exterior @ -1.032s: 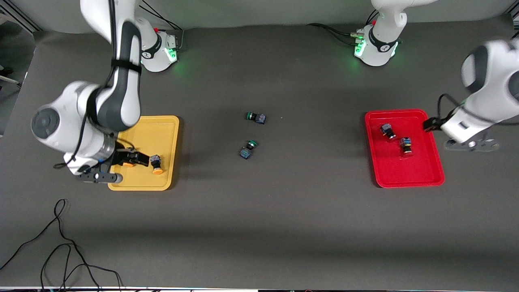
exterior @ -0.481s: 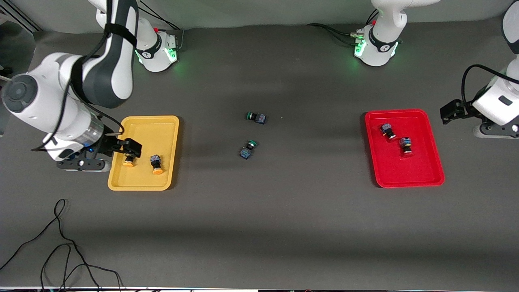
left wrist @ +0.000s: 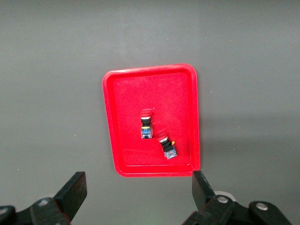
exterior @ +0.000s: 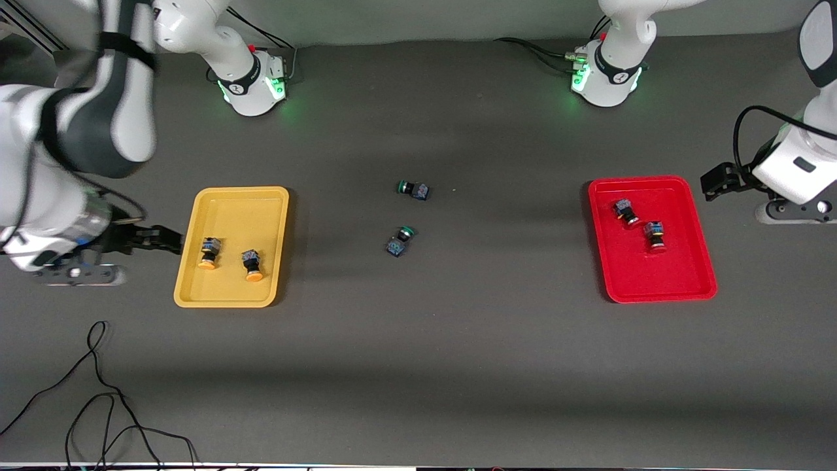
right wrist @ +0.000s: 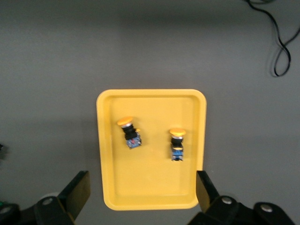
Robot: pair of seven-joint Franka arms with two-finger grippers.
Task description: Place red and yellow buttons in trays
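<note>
The yellow tray (exterior: 232,209) holds two yellow buttons (exterior: 208,252) (exterior: 252,265) lying side by side. The red tray (exterior: 680,275) holds two red buttons (exterior: 626,211) (exterior: 654,236). My right gripper (exterior: 167,241) is open and empty, up beside the yellow tray's edge toward the right arm's end of the table. Its wrist view shows the open gripper (right wrist: 143,187), the tray (right wrist: 150,183) and both buttons (right wrist: 129,131) (right wrist: 176,144). My left gripper (exterior: 714,180) is open and empty beside the red tray. Its wrist view shows the open gripper (left wrist: 138,187), the tray (left wrist: 110,122) and both red buttons (left wrist: 146,124) (left wrist: 167,146).
Two green-capped buttons (exterior: 412,189) (exterior: 401,241) lie on the dark table midway between the trays. A black cable (exterior: 98,392) loops on the table near the front camera at the right arm's end. The arm bases (exterior: 252,85) (exterior: 605,78) stand at the table's back edge.
My right gripper has let go of a yellow button in the yellow tray and drawn back off the tray toward the table's end. My left gripper has backed off the red tray's edge.
</note>
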